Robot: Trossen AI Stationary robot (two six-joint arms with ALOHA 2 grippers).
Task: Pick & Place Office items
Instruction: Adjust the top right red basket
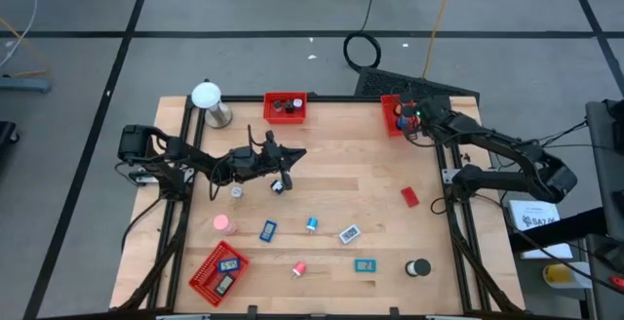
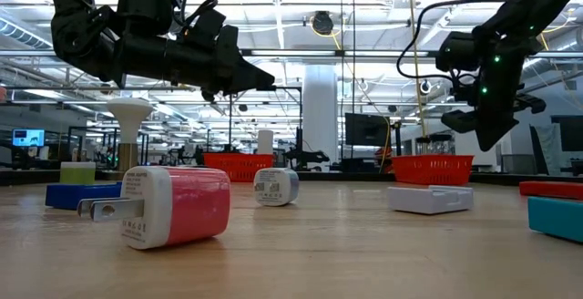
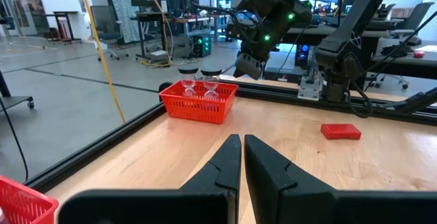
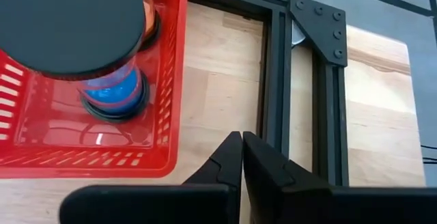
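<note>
The office items lie scattered on the wooden table: a pink charger [image 1: 224, 223], a blue piece [image 1: 268, 230], a blue and white charger, a flat red piece [image 1: 409, 197], a teal piece [image 1: 366, 266] and a black roll [image 1: 418, 267]. My left gripper [image 1: 292, 154] hangs shut and level over the table's middle left, holding nothing [image 3: 242, 142]. My right gripper [image 1: 408, 117] is shut and slants down over the far right red tray [image 4: 82, 135], its fingertips [image 4: 242, 149] just outside the tray's wall with nothing between them. Two black-capped hourglasses [image 4: 113, 91] stand in that tray.
A second red tray [image 1: 285, 106] stands at the far edge's middle, and a third [image 1: 217, 272] holds blue pieces at the near left. A white ball on a silver stand [image 1: 208, 100] is at the far left. Black frame rails [image 4: 300, 87] run along the table's right side.
</note>
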